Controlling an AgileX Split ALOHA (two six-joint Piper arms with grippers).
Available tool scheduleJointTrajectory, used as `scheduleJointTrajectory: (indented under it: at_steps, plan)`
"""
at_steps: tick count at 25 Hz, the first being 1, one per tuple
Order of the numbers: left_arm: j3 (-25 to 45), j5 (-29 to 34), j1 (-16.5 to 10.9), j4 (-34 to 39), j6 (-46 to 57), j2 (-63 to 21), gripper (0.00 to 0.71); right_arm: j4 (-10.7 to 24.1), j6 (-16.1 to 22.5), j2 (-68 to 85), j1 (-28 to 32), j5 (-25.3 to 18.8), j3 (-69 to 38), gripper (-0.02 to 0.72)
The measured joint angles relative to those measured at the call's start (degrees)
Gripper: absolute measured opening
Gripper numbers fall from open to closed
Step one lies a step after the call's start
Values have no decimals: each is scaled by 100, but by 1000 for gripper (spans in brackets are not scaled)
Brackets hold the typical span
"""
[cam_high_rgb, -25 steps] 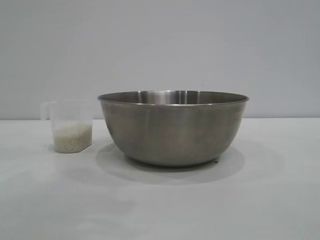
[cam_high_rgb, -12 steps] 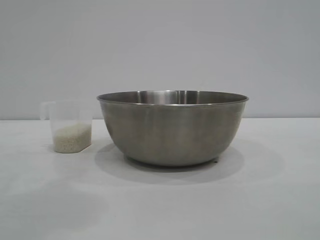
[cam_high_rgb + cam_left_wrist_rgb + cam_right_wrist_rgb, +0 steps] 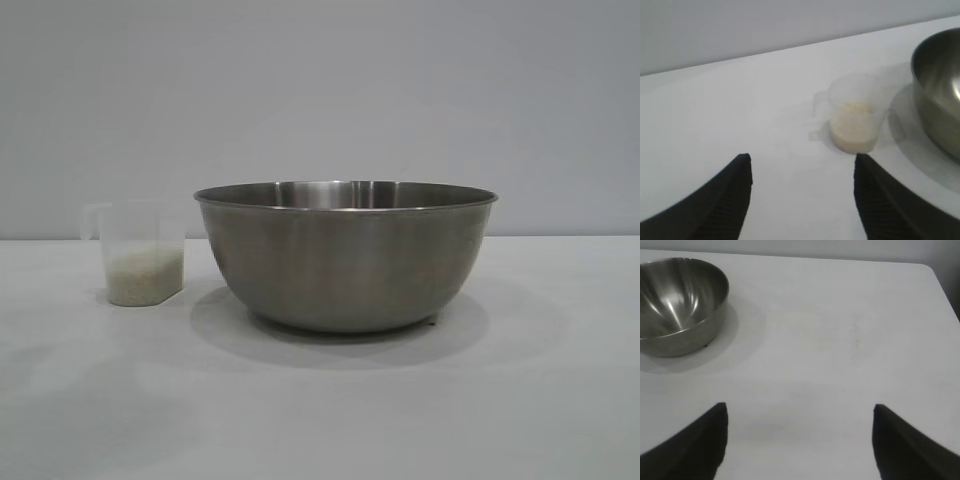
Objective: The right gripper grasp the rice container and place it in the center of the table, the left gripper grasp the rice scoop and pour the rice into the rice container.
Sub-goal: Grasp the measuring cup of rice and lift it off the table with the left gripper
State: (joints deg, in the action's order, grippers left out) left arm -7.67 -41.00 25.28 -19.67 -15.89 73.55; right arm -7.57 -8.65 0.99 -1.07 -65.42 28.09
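- The large round brushed stainless-steel bowl [image 3: 346,257] stands upright on the plain white tabletop [image 3: 520,400], near its middle in the exterior view.
- The small translucent plastic measuring cup [image 3: 142,252] stands upright just beside the bowl, apart from it, holding off-white rice grains [image 3: 146,276] in its lower part.
- The left gripper [image 3: 802,192] points at the cup from short of it, black fingers [image 3: 730,195] spread apart, touching nothing.
- The right gripper [image 3: 800,437] hangs over bare tabletop well apart from the bowl, fingers wide apart and empty.
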Motion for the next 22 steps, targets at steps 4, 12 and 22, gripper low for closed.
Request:
scheduleJointTrajectory:
  at_steps: [4,12,22]
  plan:
    - [0,-595,4,139,93,685,434,0,0,0,0,0,0,558]
    - [-116,-2341,4,401,606,2333,434,0,0,0,0,0,0,558]
    - [-724,-2408,4,401,829,3097,391,0,0,0,0,0,0,558]
